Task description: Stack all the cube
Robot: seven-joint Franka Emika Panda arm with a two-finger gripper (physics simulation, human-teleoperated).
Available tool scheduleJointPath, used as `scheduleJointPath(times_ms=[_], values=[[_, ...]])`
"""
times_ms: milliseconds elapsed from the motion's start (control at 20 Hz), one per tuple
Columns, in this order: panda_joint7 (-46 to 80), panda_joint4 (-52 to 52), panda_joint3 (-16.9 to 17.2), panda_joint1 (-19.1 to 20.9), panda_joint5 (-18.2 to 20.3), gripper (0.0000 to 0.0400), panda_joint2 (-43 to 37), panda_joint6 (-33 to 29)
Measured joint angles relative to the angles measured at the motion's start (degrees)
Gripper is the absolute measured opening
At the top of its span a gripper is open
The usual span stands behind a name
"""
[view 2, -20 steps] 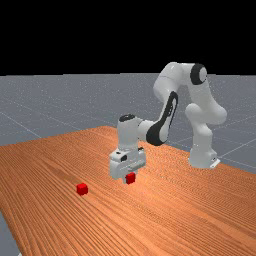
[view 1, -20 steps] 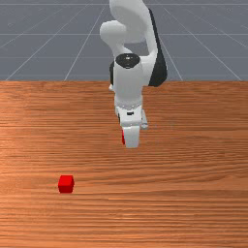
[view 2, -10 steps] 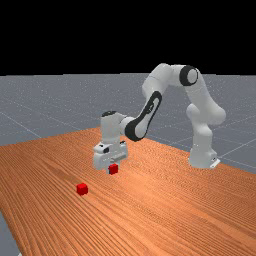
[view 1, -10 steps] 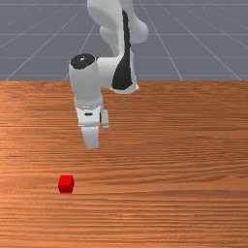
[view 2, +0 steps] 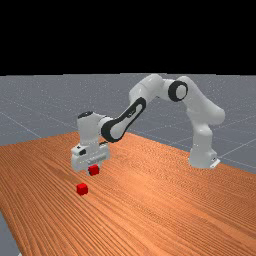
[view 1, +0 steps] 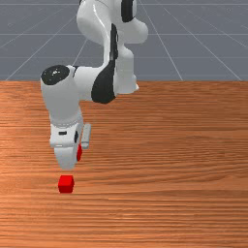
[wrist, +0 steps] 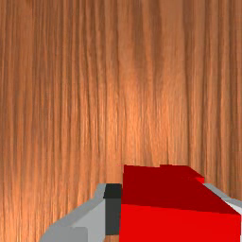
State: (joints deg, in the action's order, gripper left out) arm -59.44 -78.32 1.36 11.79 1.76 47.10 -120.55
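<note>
Nearest the front camera, toward the front view's left: one red block (view 1: 66, 184), sitting flat on the wooden table (view 1: 169, 140). Nothing on top of it. Likely left there as the bottom of the stack; the bare wood around it should give the gripper (wrist: 166, 204) room to work. Just behind, off to the front view's right and up in the air: the carried block (view 1: 79, 153), partly hidden by the gripper. Fingers (wrist: 112, 215) closed on it; wrist view has a dark pad against one side, the opposite finger largely behind the red. Gripped by the sides, I take it, so the underside can go down unobstructed. Far view puts it above the lower block, somewhat to the far view's right of it. Not over the mark yet, by my reading. Held high presumably to clear the lower block's top. Stack unmade, perhaps past halfway. Next step calls for a short shift to line up, a slow lowering, then release. Risk: letting go off-centre, or nudging the bottom block. Can't tell whether faces are square to each other. Farther back, the arm (view 2: 124, 122) reaches across from its base (view 2: 202, 150), grey floor (view 1: 203, 43) beyond.
</note>
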Motion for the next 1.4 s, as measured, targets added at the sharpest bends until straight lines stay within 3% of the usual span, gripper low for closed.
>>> scheduleJointPath(times_ms=[100, 150, 200, 250, 300, 350, 400, 500, 600, 650, 700, 950, 1100, 1200, 1250, 1400], values=[[-1.25, 1.26, -0.49, 0.13, 0.08, 0.0194, 1.02, -1.81], [-0.37, 4.39, -0.17, 0.06, 0.04, 0.0194, 2.59, 1.37], [0.70, 4.48, 0.76, -0.56, -1.00, 0.0194, 2.87, -0.69], [-0.05, 9.86, -0.06, 0.13, -0.02, 0.0194, 5.61, 3.59], [0.65, 10.04, 0.49, -0.39, -0.69, 0.0194, 5.93, 1.99], [0.42, 20.81, -0.01, -0.02, -0.19, 0.0194, 11.44, 9.25], [0.18, 15.16, -0.19, 0.01, 0.06, 0.0194, 8.78, 4.72], [0.60, 26.96, -0.23, -0.10, -0.02, 0.0194, 15.25, 10.30], [0.60, 26.92, -0.24, -0.12, -0.02, 0.0194, 15.32, 10.31], [0.87, 36.41, -0.20, -0.13, -0.14, 0.0194, 20.44, 15.06], [0.78, 33.32, -0.26, -0.12, -0.05, 0.0194, 19.09, 13.03], [0.96, 42.38, -0.23, -0.09, -0.18, 0.0194, 27.72, 14.35], [0.92, 43.51, -0.29, -0.04, -0.14, 0.0194, 28.91, 14.56], [0.59, 42.55, -0.64, 0.12, 0.19, 0.0191, 28.26, 14.04], [0.07, 35.63, -0.69, 0.26, 0.31, 0.0191, 24.87, 8.59], [-0.93, 36.86, -0.80, 1.11, 0.46, 0.0191, 25.69, 8.26]])
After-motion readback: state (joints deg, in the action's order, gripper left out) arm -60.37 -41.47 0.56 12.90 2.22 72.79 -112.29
